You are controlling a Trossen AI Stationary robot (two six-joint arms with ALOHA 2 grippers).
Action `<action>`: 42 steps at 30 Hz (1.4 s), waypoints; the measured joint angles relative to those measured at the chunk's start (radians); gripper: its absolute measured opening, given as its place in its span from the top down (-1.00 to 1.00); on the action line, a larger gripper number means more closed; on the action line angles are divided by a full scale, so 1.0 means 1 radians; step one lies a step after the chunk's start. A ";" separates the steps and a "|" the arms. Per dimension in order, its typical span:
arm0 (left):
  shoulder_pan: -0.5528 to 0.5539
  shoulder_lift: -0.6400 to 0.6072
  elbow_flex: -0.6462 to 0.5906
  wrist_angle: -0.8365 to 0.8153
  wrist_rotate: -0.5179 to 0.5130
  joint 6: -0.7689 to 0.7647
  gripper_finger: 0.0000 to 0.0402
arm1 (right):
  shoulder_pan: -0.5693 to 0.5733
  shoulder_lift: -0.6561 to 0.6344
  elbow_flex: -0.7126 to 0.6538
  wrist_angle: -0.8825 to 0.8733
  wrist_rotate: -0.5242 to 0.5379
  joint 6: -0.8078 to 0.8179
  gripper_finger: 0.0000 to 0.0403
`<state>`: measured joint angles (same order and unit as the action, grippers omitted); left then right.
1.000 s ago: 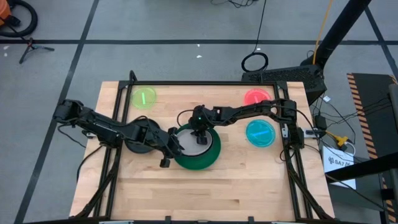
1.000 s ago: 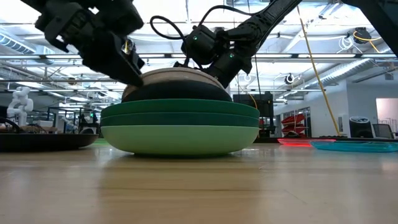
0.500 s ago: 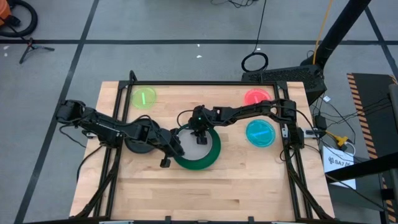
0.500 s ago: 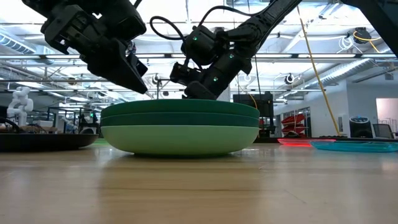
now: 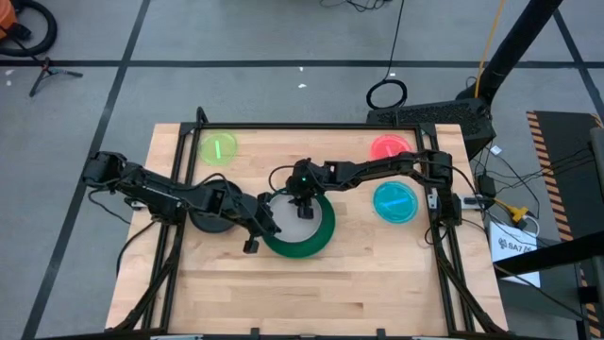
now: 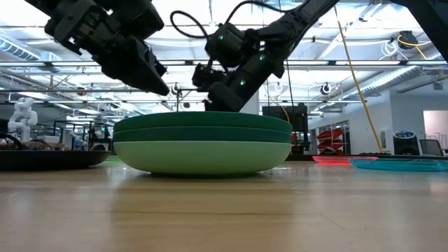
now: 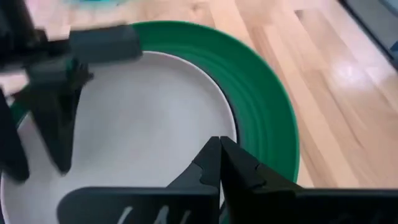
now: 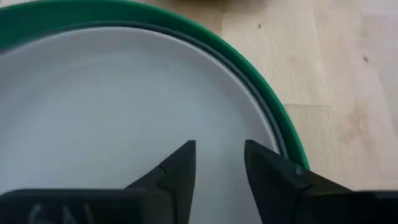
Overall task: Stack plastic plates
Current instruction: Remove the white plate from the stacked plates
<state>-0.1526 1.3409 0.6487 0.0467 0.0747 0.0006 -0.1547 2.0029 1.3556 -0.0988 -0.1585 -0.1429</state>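
Observation:
Three large plates, two dark green over one mint [image 6: 203, 143], lie stacked at the table's middle. In the top one [image 5: 326, 236] rests a white plate [image 8: 112, 99] with a dark grey rim [image 8: 264, 106] showing under it. My left gripper [image 7: 219, 148] is shut, with nothing between its fingers, just above the white plate's left rim [image 5: 272, 222]. My right gripper [image 8: 221, 152] stands open over the white plate's far part [image 5: 302, 202]. A black plate [image 5: 209, 221] lies under my left arm.
A lime plate [image 5: 219, 148] lies at the far left. A red plate [image 5: 388, 147] lies at the far right, with a cyan one [image 5: 395, 202] just in front of it. Bare wood stretches along the table's near side [image 5: 302, 293].
The white plate and the dark one under it stood domed above the green stack's rim between both grippers. They have dropped down into the stack. My left gripper has shut and stands a little above the rim.

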 joint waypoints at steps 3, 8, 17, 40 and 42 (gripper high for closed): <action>-0.006 -0.033 0.000 -0.027 -0.035 0.005 0.99 | 0.002 -0.033 0.001 -0.029 -0.001 -0.001 0.35; -0.024 -0.105 0.000 -0.151 -0.137 0.012 0.99 | 0.024 -0.075 0.001 -0.138 -0.001 -0.005 0.35; -0.025 -0.156 0.000 -0.385 -0.276 -0.135 0.95 | 0.089 -0.084 -0.060 -0.156 0.024 0.008 0.67; -0.014 -0.136 0.000 -0.290 -0.242 -0.068 0.89 | 0.089 -0.022 -0.142 0.122 0.051 0.025 0.99; -0.017 -0.136 0.000 -0.284 -0.230 -0.058 0.89 | 0.089 -0.022 -0.142 0.127 0.052 0.026 1.00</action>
<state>-0.1697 1.2053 0.6483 -0.2372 -0.1552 -0.0573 -0.0658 1.9804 1.2133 0.0284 -0.1070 -0.1173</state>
